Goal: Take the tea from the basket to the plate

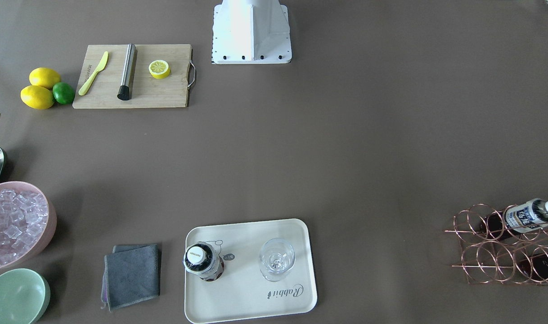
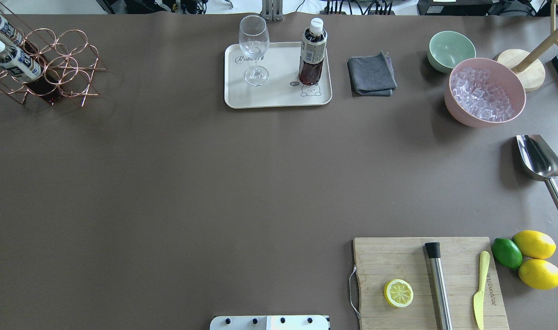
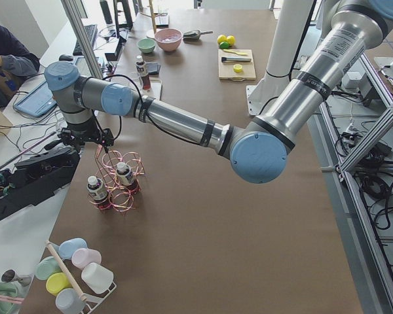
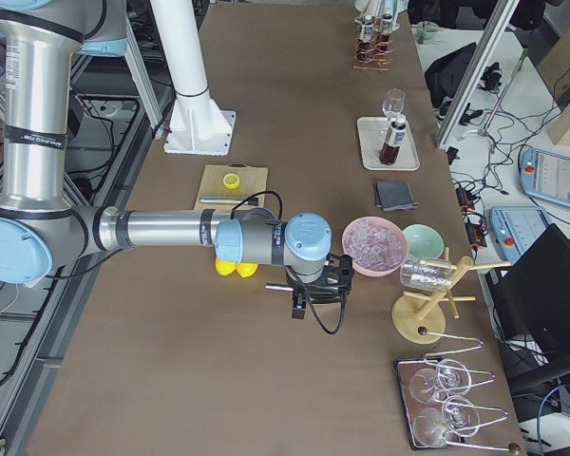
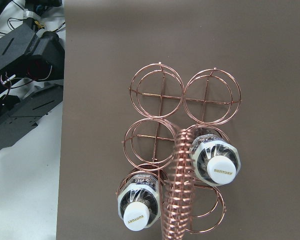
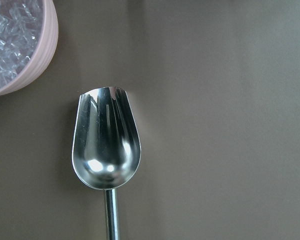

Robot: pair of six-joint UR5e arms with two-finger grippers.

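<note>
tea (image 2: 312, 55) is upright on the plate (image 2: 279, 98), cap on, at the plate's end toward robot right, next to the bear drawing. stemmed glass (image 2: 254, 50) stands on the plate's other end, apart from the bottle. plate sits midway along the bench's far edge, operators' side

basket (image 5: 155, 95) is at the bench's far-left corner. second tea bottle (image 5: 217, 162) and third tea bottle (image 5: 138, 207) stand upright in two of its ring cells, caps toward the left wrist camera, with the coiled handle (image 5: 177, 190) running between them

left gripper (image 3: 90, 140) hangs over the basket. it shows only in the left side view, with its fingers spread

right gripper (image 4: 309, 290) hangs toward the bench's right end, near the pink ice bowl (image 2: 471, 117). right wrist view looks straight down on the steel scoop (image 6: 106, 150) lying just beside that bowl. only the right side view shows the gripper, its fingers spread too

rest: grey cloth (image 2: 371, 75) and green bowl (image 2: 451, 50) sit along the far edge between plate and ice bowl. cutting board (image 2: 384, 256) is at the near edge toward the right, carrying a half lemon (image 2: 398, 293), steel rod tool (image 2: 439, 284) and yellow knife (image 2: 479, 293). two lemons (image 2: 534, 244) and a lime (image 2: 506, 253) are just beside its right side
</note>
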